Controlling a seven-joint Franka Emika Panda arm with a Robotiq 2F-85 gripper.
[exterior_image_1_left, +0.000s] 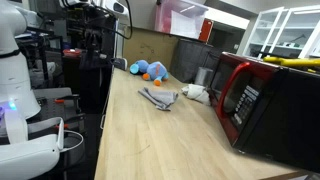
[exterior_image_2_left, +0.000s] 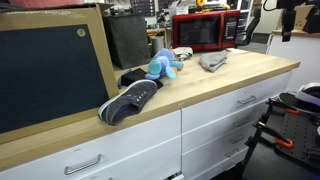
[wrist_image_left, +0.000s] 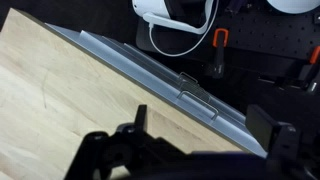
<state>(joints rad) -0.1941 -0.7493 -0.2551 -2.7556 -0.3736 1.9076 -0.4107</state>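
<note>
Jaws spread wide — over pale wood-grain countertop (wrist_image_left: 60, 100) edge | flat grey drawer front (wrist_image_left: 130, 60) — slim bar handle (wrist_image_left: 200, 97)

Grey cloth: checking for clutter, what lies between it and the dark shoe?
Between dark shoe and grey cloth lies the blue plush toy, seen in an exterior view.

Hand (wrist_image_left: 205, 125): matte black, chunky rounded housing, two dark blocky fingers (wrist_image_left: 140, 115). In an exterior view wrist (exterior_image_2_left: 287, 12) reads black too; finer detail too small to tell.
</note>
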